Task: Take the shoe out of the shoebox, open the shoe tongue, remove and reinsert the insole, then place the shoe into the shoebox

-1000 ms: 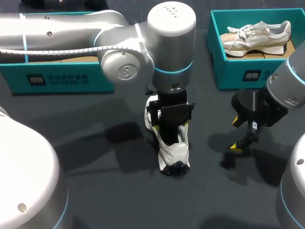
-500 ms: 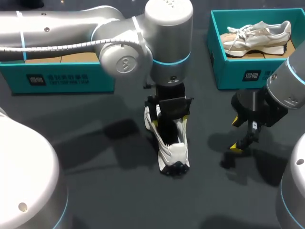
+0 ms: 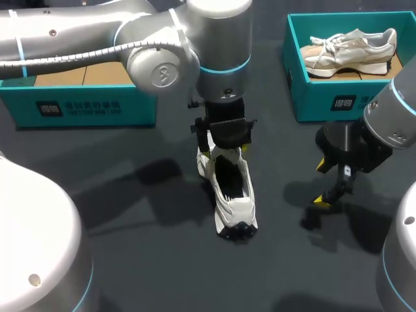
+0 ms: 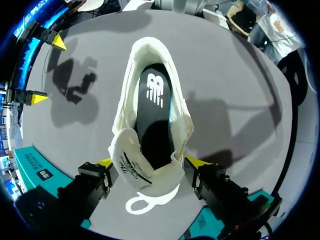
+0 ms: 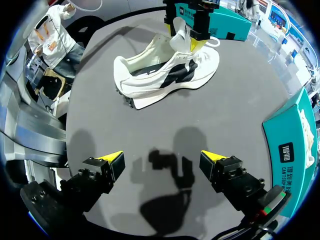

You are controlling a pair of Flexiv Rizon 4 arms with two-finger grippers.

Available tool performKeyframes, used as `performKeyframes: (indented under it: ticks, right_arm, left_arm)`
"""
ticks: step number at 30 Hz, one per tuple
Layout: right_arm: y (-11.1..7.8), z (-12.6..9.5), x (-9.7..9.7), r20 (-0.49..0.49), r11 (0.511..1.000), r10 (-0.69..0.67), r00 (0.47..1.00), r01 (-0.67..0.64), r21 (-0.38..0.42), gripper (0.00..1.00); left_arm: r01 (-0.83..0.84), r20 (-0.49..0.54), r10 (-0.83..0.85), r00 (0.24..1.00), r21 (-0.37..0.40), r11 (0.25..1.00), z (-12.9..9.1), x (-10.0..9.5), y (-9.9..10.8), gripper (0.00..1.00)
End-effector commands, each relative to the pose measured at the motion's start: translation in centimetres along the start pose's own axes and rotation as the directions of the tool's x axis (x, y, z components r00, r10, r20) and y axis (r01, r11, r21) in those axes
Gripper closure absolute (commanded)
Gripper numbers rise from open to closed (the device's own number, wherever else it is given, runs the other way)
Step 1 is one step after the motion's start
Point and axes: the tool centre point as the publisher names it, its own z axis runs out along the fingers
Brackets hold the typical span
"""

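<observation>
L claw (image 4: 148, 162) wide open astride shoe (image 4: 150, 50) at raised tongue (image 4: 129, 162); R claw (image 5: 162, 161) open, empty, well apart.

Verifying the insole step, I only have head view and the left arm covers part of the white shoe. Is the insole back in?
Observer: Yes. Left wrist view shows the black insole lying inside the white shoe.
Operator: And the tongue?
Observer: The tongue is folded back, clear of the opening, and sits between the open fingers of the left gripper.
</observation>
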Motion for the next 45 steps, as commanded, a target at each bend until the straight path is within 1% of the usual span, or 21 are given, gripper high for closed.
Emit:
performKeyframes:
  ticks: [1,5,6,12,16,18,26,28,29,32,34,39,45]
  right_arm:
    - [-0.1,0.0,0.2,0.004,1.0,0.0,1.0,0.0,0.001,0.0]
    - [-0.1,0.0,0.2,0.004,1.0,0.0,1.0,0.0,0.001,0.0]
    - [-0.1,0.0,0.2,0.004,1.0,0.0,1.0,0.0,0.001,0.0]
    - [-0.1,0.0,0.2,0.004,1.0,0.0,1.0,0.0,0.001,0.0]
    - [-0.1,0.0,0.2,0.004,1.0,0.0,1.0,0.0,0.001,0.0]
    - [-0.1,0.0,0.2,0.004,1.0,0.0,1.0,0.0,0.001,0.0]
    - [-0.1,0.0,0.2,0.004,1.0,0.0,1.0,0.0,0.001,0.0]
    - [-0.1,0.0,0.2,0.004,1.0,0.0,1.0,0.0,0.001,0.0]
    - [-0.1,0.0,0.2,0.004,1.0,0.0,1.0,0.0,0.001,0.0]
    - [-0.1,0.0,0.2,0.004,1.0,0.0,1.0,0.0,0.001,0.0]
    - [-0.1,0.0,0.2,0.004,1.0,0.0,1.0,0.0,0.001,0.0]
    - [-0.1,0.0,0.2,0.004,1.0,0.0,1.0,0.0,0.001,0.0]
    - [-0.1,0.0,0.2,0.004,1.0,0.0,1.0,0.0,0.001,0.0]
  left_arm:
    - [-0.004,0.004,0.004,1.0,0.007,1.0,-0.6,0.3,0.4,0.18]
    - [-0.009,0.006,0.009,1.0,0.001,1.0,-1.1,0.3,0.9,0.17]
    - [-0.009,0.007,0.009,1.0,-0.003,1.0,-1.3,0.3,1.2,0.16]
    - [-0.003,0.023,0.003,1.0,-0.01,1.0,-2.9,0.1,3.0,0.2]
    - [-0.007,0.028,0.007,1.0,-0.008,1.0,-4.0,-0.1,4.3,0.35]
    - [-0.01,0.028,0.011,1.0,-0.009,1.0,-4.4,-0.3,5.1,0.48]
    - [-0.033,0.028,0.032,0.999,0.018,0.999,-6.1,-0.5,7.2,0.55]
    - [-0.04,0.036,0.038,0.999,0.044,0.998,-6.4,-0.5,7.4,0.6]
    - [-0.042,0.04,0.04,0.998,0.048,0.998,-6.6,-0.5,7.5,0.61]
    - [-0.052,0.052,0.049,0.997,0.066,0.996,-6.9,-0.6,7.2,0.7]
    - [-0.063,0.061,0.059,0.996,0.08,0.995,-7.1,-0.8,6.6,0.72]
    - [-0.089,0.089,0.08,0.993,0.105,0.99,-6.7,-1.1,4.6,0.69]
    - [-0.112,0.089,0.1,0.991,0.141,0.984,-4.7,-1.3,2.2,0.71]
